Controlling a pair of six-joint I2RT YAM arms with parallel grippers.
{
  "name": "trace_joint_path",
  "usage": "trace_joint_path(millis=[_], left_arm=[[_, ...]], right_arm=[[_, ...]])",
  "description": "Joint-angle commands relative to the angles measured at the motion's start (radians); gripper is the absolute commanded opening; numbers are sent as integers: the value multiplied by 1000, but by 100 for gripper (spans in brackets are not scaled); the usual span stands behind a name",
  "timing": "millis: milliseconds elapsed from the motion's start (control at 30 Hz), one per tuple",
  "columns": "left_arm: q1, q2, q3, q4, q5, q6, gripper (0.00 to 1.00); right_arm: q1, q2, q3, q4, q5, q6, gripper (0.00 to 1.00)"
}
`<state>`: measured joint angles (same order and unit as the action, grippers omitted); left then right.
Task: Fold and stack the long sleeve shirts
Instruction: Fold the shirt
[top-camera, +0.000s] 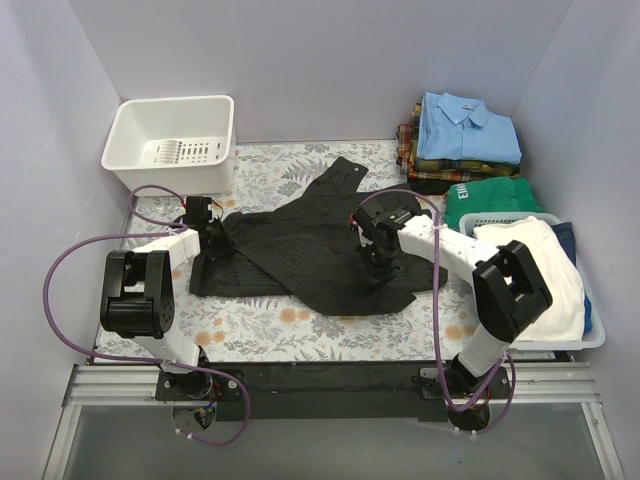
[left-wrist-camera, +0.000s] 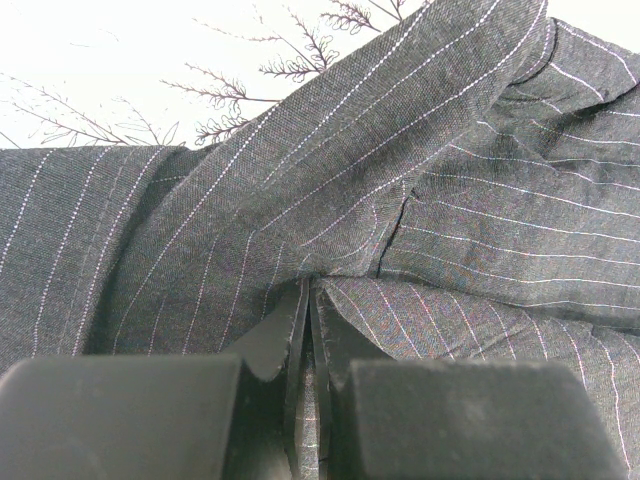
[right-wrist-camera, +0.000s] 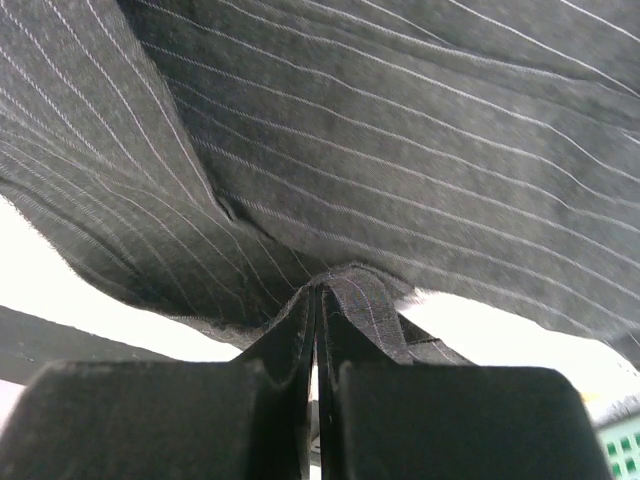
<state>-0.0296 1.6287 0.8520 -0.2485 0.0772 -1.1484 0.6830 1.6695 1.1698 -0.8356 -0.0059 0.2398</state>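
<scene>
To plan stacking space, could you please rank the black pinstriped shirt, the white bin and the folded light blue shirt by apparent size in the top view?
1. black pinstriped shirt, spread out
2. white bin
3. folded light blue shirt, somewhat smaller than the bin

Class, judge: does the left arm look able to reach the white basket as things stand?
Probably yes: the white basket sits just beyond the left gripper, nothing between, but that gripper is shut on the black pinstriped shirt.
</scene>
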Motion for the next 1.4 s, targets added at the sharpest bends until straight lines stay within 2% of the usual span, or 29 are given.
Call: trace_joint_path(millis=[0,200,233,467,533,867,1133,1200,1333,1367], left_arm=[[2,10,7,-23,-4,12,0],[2,11,7,-35,-17,10,0],[2,10,5,-35,-19,9,0],[3,11,12,-41,-31,-11,0],[3,8,15,-44,-33,-19,0],[2,0,21,-55,-57,-57,0],[2,0,21,-64,-65,-73,0],[2,6,25,-69,-66,-77,0],[2,19,36,-72,-65,-88,0],[3,20,36,-72,-65,-89,0]], right_arm=[[3,-96,95,-51,70,19,1],[3,-108,362,-48,193,-25,1],[3,-79,467,-46,233,-34,1],[-2,108,911,-17,319,-161,1],[-7,145,961,-10,322,-174,1],[-68,72,831,248,293,-180,1],[-122,191,1062,292,198,-211,1],[-125,193,1074,311,184,-223,1],[-125,118,948,374,109,-223,1],[-125,93,839,398,97,-218,1]])
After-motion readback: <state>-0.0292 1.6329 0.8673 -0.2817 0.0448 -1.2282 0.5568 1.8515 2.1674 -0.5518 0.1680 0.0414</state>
